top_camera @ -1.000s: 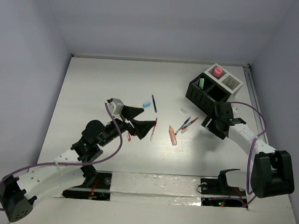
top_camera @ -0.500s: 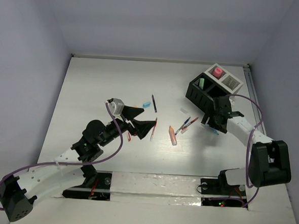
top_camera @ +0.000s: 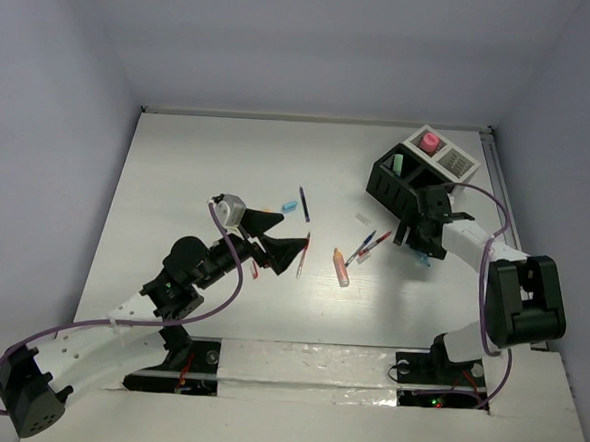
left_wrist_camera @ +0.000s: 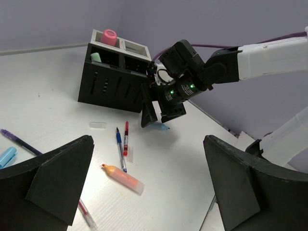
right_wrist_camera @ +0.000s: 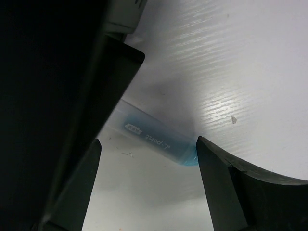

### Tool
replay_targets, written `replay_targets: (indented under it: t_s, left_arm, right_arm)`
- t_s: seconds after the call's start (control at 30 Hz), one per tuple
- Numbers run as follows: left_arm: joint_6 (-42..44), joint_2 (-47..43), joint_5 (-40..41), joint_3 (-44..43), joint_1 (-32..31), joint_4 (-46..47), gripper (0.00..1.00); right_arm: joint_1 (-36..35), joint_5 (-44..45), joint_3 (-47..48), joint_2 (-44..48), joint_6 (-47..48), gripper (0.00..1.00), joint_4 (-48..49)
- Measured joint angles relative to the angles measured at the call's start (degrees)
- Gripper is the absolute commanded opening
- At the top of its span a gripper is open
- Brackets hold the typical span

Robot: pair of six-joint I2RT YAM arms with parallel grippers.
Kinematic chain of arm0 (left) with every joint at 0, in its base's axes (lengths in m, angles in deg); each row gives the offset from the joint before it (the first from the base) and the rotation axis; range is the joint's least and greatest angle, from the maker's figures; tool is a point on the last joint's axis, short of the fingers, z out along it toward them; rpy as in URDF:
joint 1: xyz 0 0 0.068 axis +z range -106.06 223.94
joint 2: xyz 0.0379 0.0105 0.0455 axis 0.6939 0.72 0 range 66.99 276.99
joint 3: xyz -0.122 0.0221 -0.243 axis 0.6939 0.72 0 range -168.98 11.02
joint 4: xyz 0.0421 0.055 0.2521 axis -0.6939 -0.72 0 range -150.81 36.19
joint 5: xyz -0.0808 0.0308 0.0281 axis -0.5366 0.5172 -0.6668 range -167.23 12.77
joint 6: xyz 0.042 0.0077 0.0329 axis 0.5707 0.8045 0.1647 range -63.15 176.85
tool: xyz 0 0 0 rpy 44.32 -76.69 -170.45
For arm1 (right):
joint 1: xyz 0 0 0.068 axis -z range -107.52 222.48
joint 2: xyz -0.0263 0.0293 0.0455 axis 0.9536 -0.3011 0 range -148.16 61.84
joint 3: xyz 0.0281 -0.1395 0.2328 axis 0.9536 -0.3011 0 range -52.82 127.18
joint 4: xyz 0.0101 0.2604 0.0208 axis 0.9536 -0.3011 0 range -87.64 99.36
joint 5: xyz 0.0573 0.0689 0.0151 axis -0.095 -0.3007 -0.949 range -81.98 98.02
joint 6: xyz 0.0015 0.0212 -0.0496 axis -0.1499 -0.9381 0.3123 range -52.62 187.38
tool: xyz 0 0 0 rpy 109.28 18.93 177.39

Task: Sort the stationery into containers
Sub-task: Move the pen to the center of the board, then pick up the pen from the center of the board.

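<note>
The black organizer box (top_camera: 397, 185) with its white section (top_camera: 457, 163) stands at the far right. It holds a pink-capped bottle (top_camera: 430, 142) and a green marker (top_camera: 399, 164). My right gripper (top_camera: 420, 234) is open just in front of the box, low over the table. Its jaws straddle a teal marker (right_wrist_camera: 153, 138) lying on the table, also seen in the left wrist view (left_wrist_camera: 162, 126). My left gripper (top_camera: 285, 246) is open and empty. An orange marker (top_camera: 341, 267), a blue pen (top_camera: 361, 246) and a red pen (top_camera: 376, 242) lie between the two grippers.
A dark blue pen (top_camera: 304, 204) and a light blue marker (top_camera: 289, 207) cap lie beyond the left gripper. A thin red pen (top_camera: 302, 259) lies at its fingers. A small clear cap (top_camera: 362, 217) lies near the box. A purple cable loops off each arm.
My right gripper has moved slightly down, closer to the table. The left arm has not moved.
</note>
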Motion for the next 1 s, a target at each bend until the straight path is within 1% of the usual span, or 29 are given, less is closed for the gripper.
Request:
replay_targets:
  t_s: [0.23, 0.3, 0.33, 0.37, 0.47, 0.57, 0.63, 0.73, 0.83, 0.87, 0.9, 0.97, 1.0]
  left_arm:
    - [0.0, 0.1, 0.0, 0.0, 0.0, 0.0, 0.98]
    - [0.0, 0.3, 0.0, 0.0, 0.0, 0.0, 0.98]
    - [0.0, 0.4, 0.0, 0.0, 0.0, 0.0, 0.98]
    - [0.0, 0.6, 0.0, 0.0, 0.0, 0.0, 0.98]
    - [0.0, 0.8, 0.0, 0.0, 0.0, 0.0, 0.98]
    - [0.0, 0.9, 0.0, 0.0, 0.0, 0.0, 0.98]
    - [0.0, 1.0, 0.0, 0.0, 0.0, 0.0, 0.98]
    - [0.0, 1.2, 0.0, 0.0, 0.0, 0.0, 0.98]
    - [0.0, 1.4, 0.0, 0.0, 0.0, -0.1, 0.98]
    - [0.0, 1.4, 0.0, 0.0, 0.0, -0.1, 0.98]
    - [0.0, 1.4, 0.0, 0.0, 0.0, -0.1, 0.98]
    - [0.0, 1.4, 0.0, 0.0, 0.0, -0.1, 0.98]
    - [0.0, 1.4, 0.0, 0.0, 0.0, -0.1, 0.98]
  right_arm:
    - [-1.5, -4.3, 0.0, 0.2, 1.6, 0.79, 0.8]
    - [-3.2, -4.9, 0.0, 0.3, 2.0, 0.70, 0.9]
    - [-4.2, -5.5, -0.1, 0.4, 2.1, 0.66, 0.9]
    - [-5.1, -6.1, -0.2, 0.6, 2.1, 0.65, 0.8]
    - [-7.6, -6.7, -0.5, 1.6, 1.8, 0.66, 0.4]
    - [-8.9, -6.4, -1.4, 3.0, 0.9, 0.73, -0.6]
    - [-9.1, -5.2, -1.6, 4.0, 0.1, 0.74, -1.9]
    - [-9.0, -3.6, -1.6, 3.9, -1.0, 0.74, -2.4]
    - [-9.1, -2.8, -1.6, 1.9, -1.7, 0.71, -2.4]
    - [-9.1, -2.7, -1.6, 1.2, -1.8, 0.65, -2.5]
    - [-9.1, -2.5, -1.6, 0.5, -1.8, 0.62, -2.6]
    - [-9.3, -2.3, -1.4, 0.0, -1.9, 0.50, -2.7]
    - [-9.2, -2.3, -1.4, -0.1, -2.0, 0.47, -2.8]
